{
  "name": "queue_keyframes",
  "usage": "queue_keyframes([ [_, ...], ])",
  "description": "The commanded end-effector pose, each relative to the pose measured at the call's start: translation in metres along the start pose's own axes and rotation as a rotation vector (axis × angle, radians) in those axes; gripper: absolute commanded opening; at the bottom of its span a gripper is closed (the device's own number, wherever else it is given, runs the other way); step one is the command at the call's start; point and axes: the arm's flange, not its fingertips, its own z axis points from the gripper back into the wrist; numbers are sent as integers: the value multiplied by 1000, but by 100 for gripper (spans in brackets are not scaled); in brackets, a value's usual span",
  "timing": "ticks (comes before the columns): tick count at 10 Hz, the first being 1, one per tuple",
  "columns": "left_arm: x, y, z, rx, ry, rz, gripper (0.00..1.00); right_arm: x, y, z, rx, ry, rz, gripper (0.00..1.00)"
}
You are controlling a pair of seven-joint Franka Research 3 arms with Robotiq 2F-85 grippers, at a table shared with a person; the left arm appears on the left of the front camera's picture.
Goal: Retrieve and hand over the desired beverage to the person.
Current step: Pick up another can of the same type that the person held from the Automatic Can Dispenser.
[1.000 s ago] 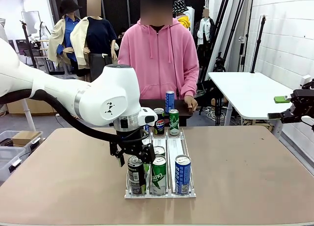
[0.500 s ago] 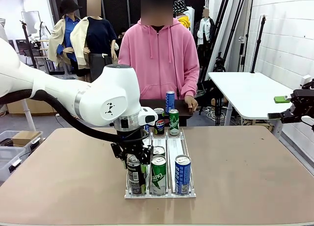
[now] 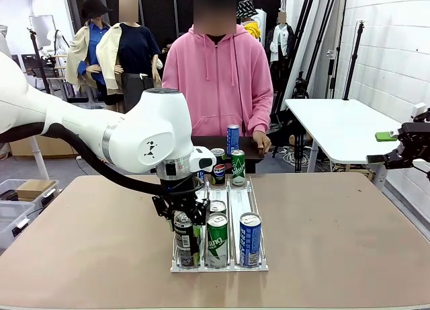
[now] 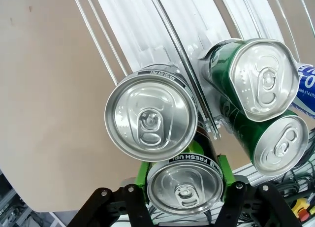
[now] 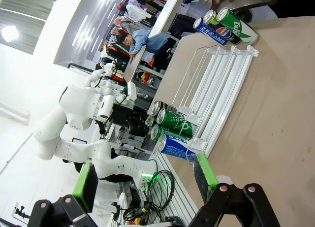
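At the near end of the clear three-lane can rack (image 3: 261, 264), which is lying on the tan tabletop (image 3: 349, 243), the left gripper (image 3: 186, 220) is reaching down and clenching a tall black can with a silver lid (image 3: 187, 244); in the left wrist view its green pads (image 4: 142, 174) are pressing on both sides of that black can (image 4: 184, 191), which is standing upright at the front of the rack's left lane; a second silver-topped black can (image 4: 150, 119) is sitting just beyond it, on the same side of the wire rail; beside the held can a green can (image 3: 216, 241) is standing in the middle lane and a blue and white can (image 3: 250, 240) in the right lane; at the rack's far end a dark blue cola can (image 3: 218, 167) and a second green can (image 3: 238, 169) are standing side by side; off at the right edge the right gripper (image 3: 381, 148) is hanging well apart from the rack, its jaws spread with nothing between them; beyond the tabletop a slim blue can (image 3: 232, 138) is standing on a small dark table (image 3: 250, 150), and the person in a pink hooded sweatshirt (image 3: 216, 74) is standing behind it, one hand (image 3: 262, 144) resting on that table
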Motion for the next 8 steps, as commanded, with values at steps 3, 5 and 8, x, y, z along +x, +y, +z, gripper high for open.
queue_keyframes([
  [3, 0, 0, 0, 2, 0, -2, 0, -1, 1, -1, -2, -9, -9, 100],
  [5, 0, 0, 0, 2, 0, -2, 0, -1, 1, -1, -2, -9, -9, 100],
  [8, 1, 0, 7, 15, -11, -8, 0, -1, 1, -1, -2, -9, -9, 100],
])
